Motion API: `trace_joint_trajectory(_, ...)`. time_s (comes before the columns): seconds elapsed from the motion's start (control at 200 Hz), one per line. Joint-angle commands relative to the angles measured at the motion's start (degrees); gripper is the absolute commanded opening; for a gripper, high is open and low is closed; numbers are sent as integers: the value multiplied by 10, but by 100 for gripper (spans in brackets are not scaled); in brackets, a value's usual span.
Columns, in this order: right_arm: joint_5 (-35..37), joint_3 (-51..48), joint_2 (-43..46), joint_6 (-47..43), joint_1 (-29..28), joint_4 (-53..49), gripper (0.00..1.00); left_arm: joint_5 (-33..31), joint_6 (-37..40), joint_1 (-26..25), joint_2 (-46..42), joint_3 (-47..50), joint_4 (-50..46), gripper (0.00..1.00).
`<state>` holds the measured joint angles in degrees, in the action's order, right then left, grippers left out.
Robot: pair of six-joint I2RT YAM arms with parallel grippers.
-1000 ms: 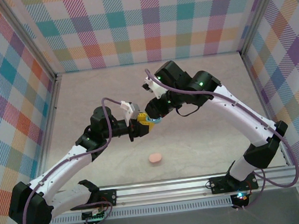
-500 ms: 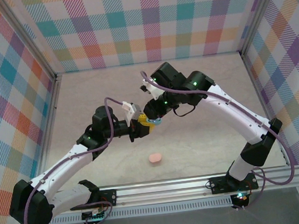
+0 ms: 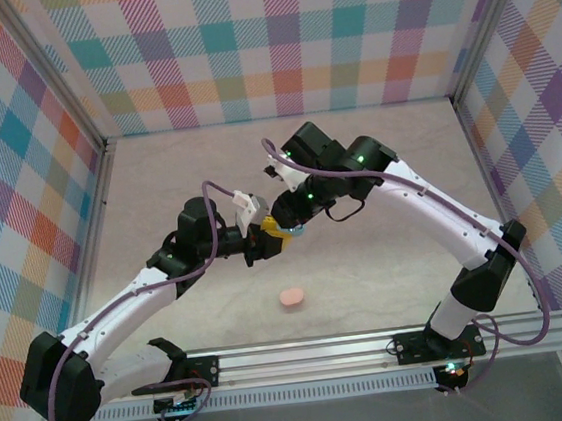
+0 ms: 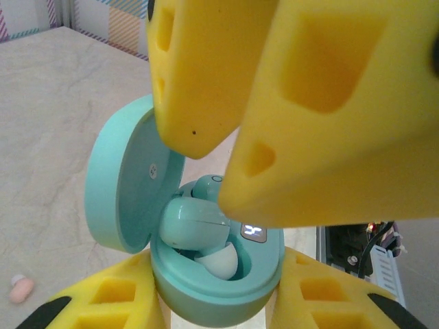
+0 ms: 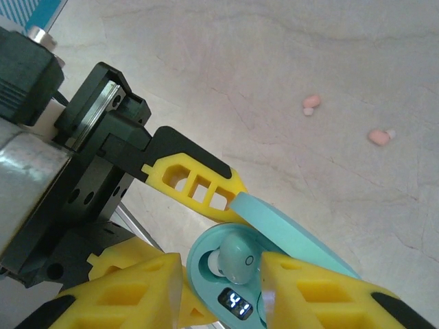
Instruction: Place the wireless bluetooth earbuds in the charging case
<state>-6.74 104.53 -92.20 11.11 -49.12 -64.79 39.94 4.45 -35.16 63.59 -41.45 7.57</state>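
The white-shelled left arm (image 3: 120, 306) and right arm (image 3: 447, 208) have black joint housings with small green lights, looping purple cables (image 3: 214, 182), and black bases bolted to a ribbed aluminium rail (image 3: 316, 351). The left end effector (image 3: 267, 238) and right end effector (image 3: 284, 220) have black metal bodies carrying yellow plastic fingers (image 5: 123, 298) with cut-out pockets and black trim.

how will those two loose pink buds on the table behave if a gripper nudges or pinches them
Probably very light: the pink buds are tiny beside the teal case. Their rounded, smooth-looking bodies would likely roll or skid on the flat table when nudged. They look hard-shelled, so an off-centre pinch may squirt them out.
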Motion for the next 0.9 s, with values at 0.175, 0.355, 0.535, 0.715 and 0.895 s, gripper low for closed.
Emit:
trace_joint_trajectory(0.175, 0, 7, 61, 26, 10, 27, 37, 7, 17, -6, -2, -16, 64, 0)
trace_joint_trajectory(0.355, 9, 32, 97, 40, 16, 36, 40, -16, 13, -6, -4, -7, 109, 0)
trace_joint_trajectory(0.535, 56, 55, 137, 50, 25, 44, 42, -42, 6, -7, 26, -34, 161, 0)
trace_joint_trajectory(0.715, 67, 41, 175, 56, 38, 53, 41, -77, 34, -18, 20, -39, 161, 0)
trace_joint_trajectory(0.895, -22, -16, 169, 71, 42, 74, 35, -55, 5, -18, 45, -35, 191, 0)
